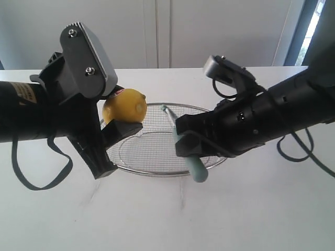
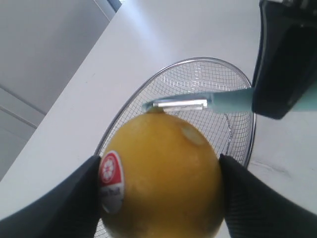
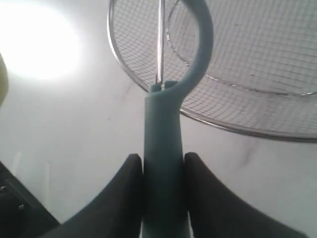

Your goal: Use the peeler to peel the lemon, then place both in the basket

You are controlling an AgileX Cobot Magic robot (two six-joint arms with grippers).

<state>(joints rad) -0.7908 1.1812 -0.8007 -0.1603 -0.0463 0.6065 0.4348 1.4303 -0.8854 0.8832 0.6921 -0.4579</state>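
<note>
My left gripper [image 1: 119, 116] is shut on the yellow lemon [image 1: 125, 106], held above the table at the left edge of the wire basket [image 1: 137, 167]. In the left wrist view the lemon [image 2: 161, 173] fills the space between both black fingers [image 2: 64, 203], its red-and-white sticker against one of them. My right gripper [image 1: 184, 142] is shut on the teal handle of the peeler [image 1: 196, 168]. The peeler's metal blade head [image 2: 181, 104] reaches over the basket [image 2: 237, 74] close to the lemon's far end. In the right wrist view the handle [image 3: 163, 168] runs between the fingers, above the basket [image 3: 148, 89].
The basket stands on a white table [image 1: 251, 209], whose far edge meets a pale wall. Both black arms hang over the table on either side of the basket, with loose cables looping under them.
</note>
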